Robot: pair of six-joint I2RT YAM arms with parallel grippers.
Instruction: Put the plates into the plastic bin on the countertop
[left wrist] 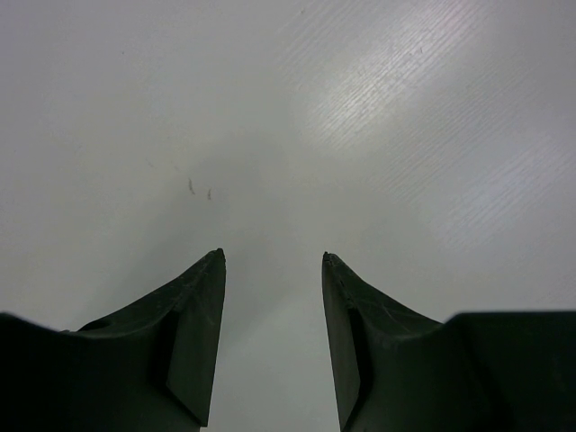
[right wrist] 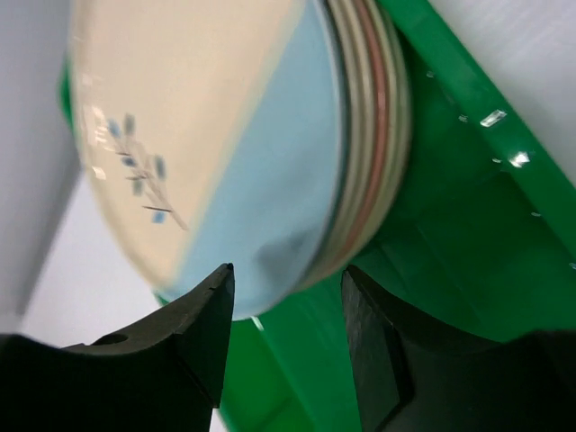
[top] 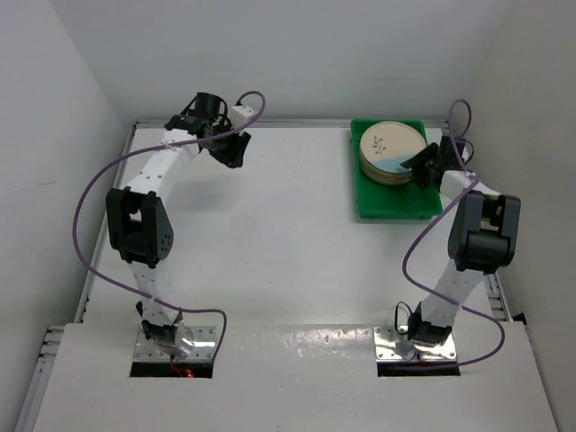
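Observation:
A stack of several cream plates (top: 389,148) lies in the back half of the green plastic bin (top: 396,205) at the back right of the white countertop (top: 270,252). The top plate (right wrist: 207,135) has a blue segment and a small dark sprig. My right gripper (top: 416,166) is at the stack's near right edge. In the right wrist view it (right wrist: 288,270) is open, its fingertips just short of the blue rim, above the bin's floor (right wrist: 468,207). My left gripper (top: 236,157) hangs at the back left, open (left wrist: 273,256) over bare countertop (left wrist: 270,108), holding nothing.
White walls close in the countertop at the back and on both sides. A thin raised rim (top: 108,225) runs along its edges. Purple cables (top: 85,207) loop beside each arm. The bin's near half holds no plate.

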